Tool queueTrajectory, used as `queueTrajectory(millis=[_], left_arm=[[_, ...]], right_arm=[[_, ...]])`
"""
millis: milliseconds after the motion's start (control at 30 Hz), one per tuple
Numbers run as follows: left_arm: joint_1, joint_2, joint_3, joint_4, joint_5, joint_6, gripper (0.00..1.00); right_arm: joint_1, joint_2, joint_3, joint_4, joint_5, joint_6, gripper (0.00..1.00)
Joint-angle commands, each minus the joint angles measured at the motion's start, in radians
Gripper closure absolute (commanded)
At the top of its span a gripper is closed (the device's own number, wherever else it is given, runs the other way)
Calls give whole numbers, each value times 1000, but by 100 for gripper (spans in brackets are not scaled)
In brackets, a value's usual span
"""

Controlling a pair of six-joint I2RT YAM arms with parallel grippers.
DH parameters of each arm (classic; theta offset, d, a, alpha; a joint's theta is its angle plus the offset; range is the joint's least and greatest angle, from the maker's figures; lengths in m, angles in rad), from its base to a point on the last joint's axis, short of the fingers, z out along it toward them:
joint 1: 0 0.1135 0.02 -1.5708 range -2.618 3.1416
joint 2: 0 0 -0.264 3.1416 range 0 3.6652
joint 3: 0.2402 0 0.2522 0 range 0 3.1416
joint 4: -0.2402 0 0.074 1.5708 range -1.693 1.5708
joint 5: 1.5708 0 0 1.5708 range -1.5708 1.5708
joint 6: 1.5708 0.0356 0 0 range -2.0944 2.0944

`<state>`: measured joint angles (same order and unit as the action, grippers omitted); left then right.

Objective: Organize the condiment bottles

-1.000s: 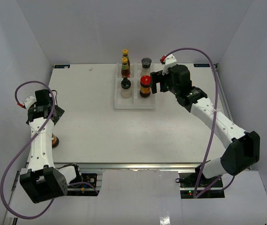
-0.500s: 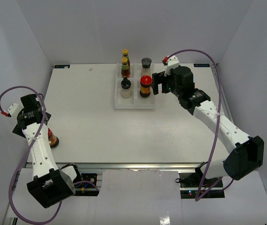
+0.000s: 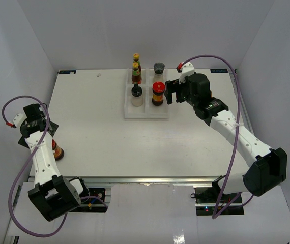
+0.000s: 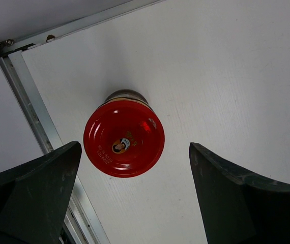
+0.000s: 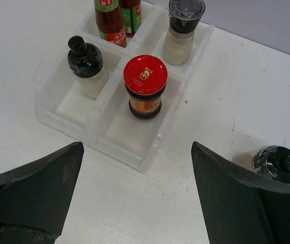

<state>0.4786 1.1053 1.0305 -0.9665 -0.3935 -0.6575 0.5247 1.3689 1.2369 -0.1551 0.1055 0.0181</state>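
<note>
The white divided tray [image 3: 146,113] holds two slim red sauce bottles [image 3: 136,69], a grey-lidded shaker [image 3: 158,69], a black-capped shaker [image 3: 137,94] and a red-lidded amber jar [image 3: 157,93]. My right gripper [image 3: 172,92] is open and empty, just right of the tray. Its wrist view shows the tray [image 5: 119,145], that jar [image 5: 145,86] and a second black-capped shaker [image 5: 276,163] lying on the table to the right. My left gripper [image 3: 38,124] is open above another red-lidded jar [image 4: 123,138], which stands near the table's left edge [image 3: 57,149].
A metal rail [image 4: 30,109] runs along the table's left edge, close beside the jar. White walls enclose the table on three sides. The tray's near right compartment [image 5: 129,134] has bare floor in front of the jar.
</note>
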Motion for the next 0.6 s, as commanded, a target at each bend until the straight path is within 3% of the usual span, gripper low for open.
queueTrajectory(millis=[0, 433, 567], left_arm=[[20, -16, -31, 15, -20, -36, 2], [41, 42, -131, 82, 21, -86, 2], [41, 65, -132, 110, 21, -83, 7]], right_arm=[[-1, -40, -16, 50, 19, -12, 7], [-3, -24, -29, 70, 34, -14, 7], [-3, -20, -39, 79, 46, -14, 7]])
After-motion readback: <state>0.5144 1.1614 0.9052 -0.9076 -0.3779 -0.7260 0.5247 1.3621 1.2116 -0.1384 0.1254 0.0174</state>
